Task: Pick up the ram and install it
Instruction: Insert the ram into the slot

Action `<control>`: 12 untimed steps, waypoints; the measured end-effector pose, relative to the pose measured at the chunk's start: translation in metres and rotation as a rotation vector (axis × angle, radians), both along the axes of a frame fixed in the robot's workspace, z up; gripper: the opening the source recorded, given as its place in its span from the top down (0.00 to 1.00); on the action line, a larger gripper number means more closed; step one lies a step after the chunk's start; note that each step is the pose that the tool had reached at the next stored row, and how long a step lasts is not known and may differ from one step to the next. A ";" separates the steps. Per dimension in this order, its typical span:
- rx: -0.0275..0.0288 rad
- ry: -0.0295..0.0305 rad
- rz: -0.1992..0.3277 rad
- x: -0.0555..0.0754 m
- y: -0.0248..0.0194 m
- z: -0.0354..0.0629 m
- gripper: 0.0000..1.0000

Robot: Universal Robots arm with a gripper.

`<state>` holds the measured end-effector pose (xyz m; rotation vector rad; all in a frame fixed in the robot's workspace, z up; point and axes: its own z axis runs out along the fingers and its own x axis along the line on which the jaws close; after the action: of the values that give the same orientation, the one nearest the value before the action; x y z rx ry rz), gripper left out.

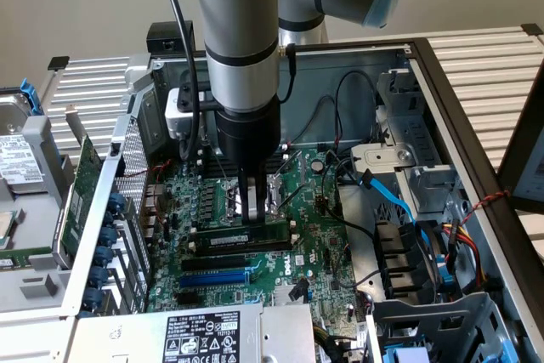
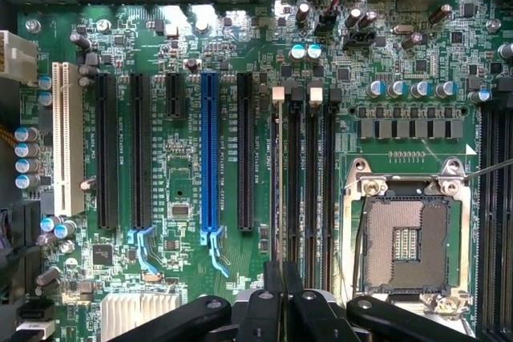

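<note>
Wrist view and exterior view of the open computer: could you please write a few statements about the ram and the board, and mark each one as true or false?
1. The jaws are shut on the ram. True.
2. The ram lies flat outside the computer. False: it stands on edge at the black slots, next to the processor socket.
3. The blue slot is empty. True.
4. A cooler covers the processor socket. False: the socket is bare and its contacts are open to view.

One ram [image 1: 229, 235], one blue slot [image 2: 209, 150], one socket [image 2: 405, 242]
</note>
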<state>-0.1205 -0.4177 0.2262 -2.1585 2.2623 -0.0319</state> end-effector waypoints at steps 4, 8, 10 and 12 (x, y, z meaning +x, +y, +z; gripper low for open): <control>-0.0002 -0.0001 0.000 -0.001 0.0000 -0.0021 0.88; 0.0000 0.0006 0.000 -0.002 0.0001 -0.0026 0.87; -0.0001 0.0002 0.000 -0.002 0.0000 -0.0025 0.80; -0.0001 0.0001 0.000 -0.002 0.0000 -0.0026 0.80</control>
<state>-0.1227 -0.4178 0.2237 -2.1588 2.2623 -0.0319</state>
